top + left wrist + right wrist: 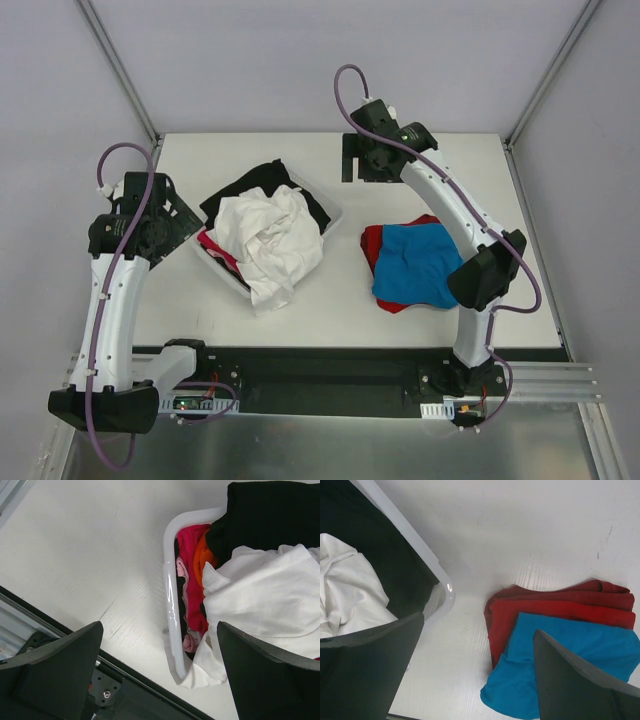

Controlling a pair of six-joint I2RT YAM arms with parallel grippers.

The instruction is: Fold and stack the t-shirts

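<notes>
A white lattice basket (330, 212) holds crumpled t-shirts: a large white one (268, 240) on top, a black one (262, 185) behind it, red and orange ones (195, 550) along the rim. To the right, a blue t-shirt (415, 265) lies folded on a red one (372, 243). My left gripper (172, 215) hovers open just left of the basket, nothing between its fingers (60, 672). Behind the stack, over the table's far side, my right gripper (362, 160) hangs open and empty. The right wrist view looks down on the blue shirt (555, 665), the red shirt (545, 610) and the basket's corner (445, 592).
The table (450, 160) is white, with a black rail (330, 355) along its near edge. The white shirt's hem (205, 667) hangs over the basket rim (170, 605) onto the table. Metal frame posts (115, 65) stand at the back corners.
</notes>
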